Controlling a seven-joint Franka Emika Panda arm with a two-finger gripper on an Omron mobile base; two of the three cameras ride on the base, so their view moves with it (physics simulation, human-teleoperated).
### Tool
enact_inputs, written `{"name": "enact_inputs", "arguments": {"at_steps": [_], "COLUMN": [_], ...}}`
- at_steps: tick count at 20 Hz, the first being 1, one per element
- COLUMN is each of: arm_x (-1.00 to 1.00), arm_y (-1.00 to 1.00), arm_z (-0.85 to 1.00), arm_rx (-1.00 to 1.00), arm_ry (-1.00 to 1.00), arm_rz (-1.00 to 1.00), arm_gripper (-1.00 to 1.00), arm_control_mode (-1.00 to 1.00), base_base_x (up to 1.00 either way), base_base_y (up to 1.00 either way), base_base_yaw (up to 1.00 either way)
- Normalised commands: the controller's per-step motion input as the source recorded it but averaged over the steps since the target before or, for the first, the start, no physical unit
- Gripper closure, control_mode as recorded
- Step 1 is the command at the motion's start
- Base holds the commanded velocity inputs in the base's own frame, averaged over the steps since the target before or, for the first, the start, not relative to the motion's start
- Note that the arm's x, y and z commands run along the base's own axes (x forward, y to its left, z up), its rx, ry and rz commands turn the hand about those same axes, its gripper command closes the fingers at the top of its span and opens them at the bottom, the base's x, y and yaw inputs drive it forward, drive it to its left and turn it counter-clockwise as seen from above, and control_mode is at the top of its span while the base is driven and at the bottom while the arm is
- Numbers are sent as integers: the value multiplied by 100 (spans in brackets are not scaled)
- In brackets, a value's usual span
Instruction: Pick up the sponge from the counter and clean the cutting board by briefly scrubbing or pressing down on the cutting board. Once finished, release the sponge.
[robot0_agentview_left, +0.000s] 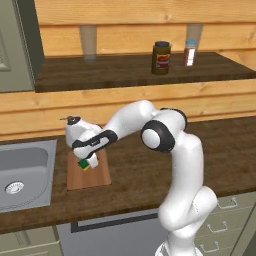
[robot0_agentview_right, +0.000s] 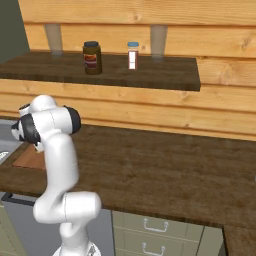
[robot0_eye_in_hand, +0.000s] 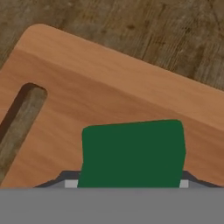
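Observation:
The reddish-brown cutting board (robot0_agentview_left: 95, 176) lies on the dark counter (robot0_agentview_left: 150, 172) just right of the sink. My gripper (robot0_agentview_left: 85, 161) points down over the board's left part, shut on the sponge (robot0_agentview_left: 84, 165), whose green top and yellow layer show under the fingers. The hand view looks onto the sponge (robot0_eye_in_hand: 133, 153) as a dark green block between the tips of my gripper (robot0_eye_in_hand: 127, 183), low over the board (robot0_eye_in_hand: 109, 96). The board's slot handle (robot0_eye_in_hand: 22, 116) lies to the left there. From the right base, a corner of the board (robot0_agentview_right: 29, 159) peeks out behind the arm.
A steel sink (robot0_agentview_left: 25, 170) is set into the counter left of the board. The shelf above holds a dark jar (robot0_agentview_left: 161, 58) and a small bottle (robot0_agentview_left: 190, 52). Drawers (robot0_agentview_left: 220, 225) sit under the counter's front edge at right.

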Motion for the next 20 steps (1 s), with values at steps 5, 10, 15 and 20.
{"name": "enact_inputs", "arguments": {"at_steps": [5,10,15,20], "arm_x": [-15,-57,-78,-68], "arm_y": [-4,-36,-53,-53], "arm_z": [-61,-39,-40,-46], "arm_rx": [-16,-13,-13,-12], "arm_ry": [-4,-19,-31,-26], "arm_rz": [-21,-16,-11,-15], "arm_gripper": [100,100,100,100], "arm_control_mode": [-100,-100,-100,-100], "base_base_x": [0,0,0,0], "base_base_y": [0,0,0,0], "base_base_yaw": [0,0,0,0]}}
